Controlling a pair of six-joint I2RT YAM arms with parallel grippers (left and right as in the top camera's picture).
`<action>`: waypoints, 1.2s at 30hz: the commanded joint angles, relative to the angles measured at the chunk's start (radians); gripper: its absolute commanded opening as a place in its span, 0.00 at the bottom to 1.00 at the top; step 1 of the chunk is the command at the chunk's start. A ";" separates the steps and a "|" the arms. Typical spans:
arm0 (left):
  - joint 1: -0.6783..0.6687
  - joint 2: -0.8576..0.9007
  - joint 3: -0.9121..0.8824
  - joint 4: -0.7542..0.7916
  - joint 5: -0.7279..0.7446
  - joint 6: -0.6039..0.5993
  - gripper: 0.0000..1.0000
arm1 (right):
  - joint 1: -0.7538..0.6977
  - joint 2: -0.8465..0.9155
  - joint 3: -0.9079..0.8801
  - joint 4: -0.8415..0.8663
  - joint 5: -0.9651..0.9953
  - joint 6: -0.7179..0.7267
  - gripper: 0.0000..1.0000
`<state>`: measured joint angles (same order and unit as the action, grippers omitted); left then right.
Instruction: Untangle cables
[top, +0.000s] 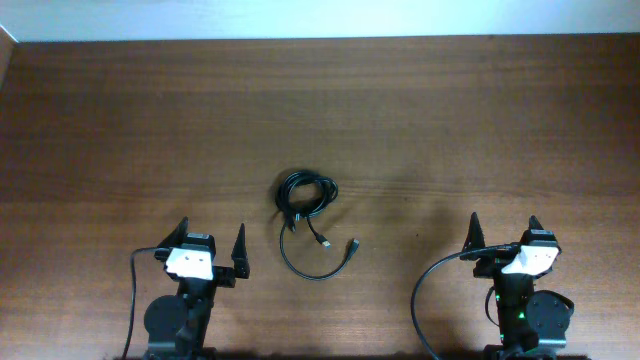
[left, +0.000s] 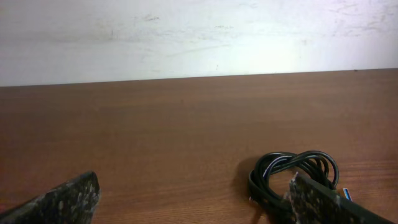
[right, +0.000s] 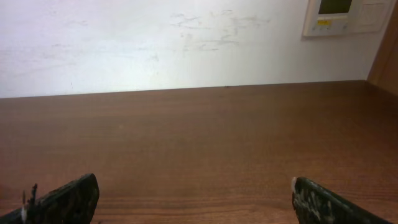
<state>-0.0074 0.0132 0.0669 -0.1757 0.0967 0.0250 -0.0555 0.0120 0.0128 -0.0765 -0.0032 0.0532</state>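
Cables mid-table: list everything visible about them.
The cables are thin, black and glossy, rubber-like. Most is wound into a tight tangled coil; one strand trails toward the robot in an open U-shaped loop, with two small plug ends lying loose. They lie flat on the brown wooden table, touching nothing else.

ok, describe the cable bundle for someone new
On the brown wooden table, look near the middle, ahead of and between the left end effector and the right end effector. The cable bundle is thin black cords coiled in a small knot, one loose loop and plug ends trailing toward the arms. Unlike the thicker arm wires, it lies free.
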 joint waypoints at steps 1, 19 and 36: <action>-0.002 0.005 -0.014 0.003 -0.008 -0.010 0.99 | -0.006 -0.002 -0.007 -0.003 0.008 0.003 0.98; -0.002 0.005 -0.014 0.002 -0.146 -0.010 0.99 | -0.006 -0.002 -0.007 -0.003 0.008 0.003 0.98; -0.003 0.005 0.037 0.024 0.124 -0.010 0.99 | -0.006 -0.002 -0.007 -0.003 0.008 0.003 0.98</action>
<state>-0.0074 0.0139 0.0669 -0.1532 0.0723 0.0250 -0.0555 0.0120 0.0128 -0.0769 -0.0032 0.0528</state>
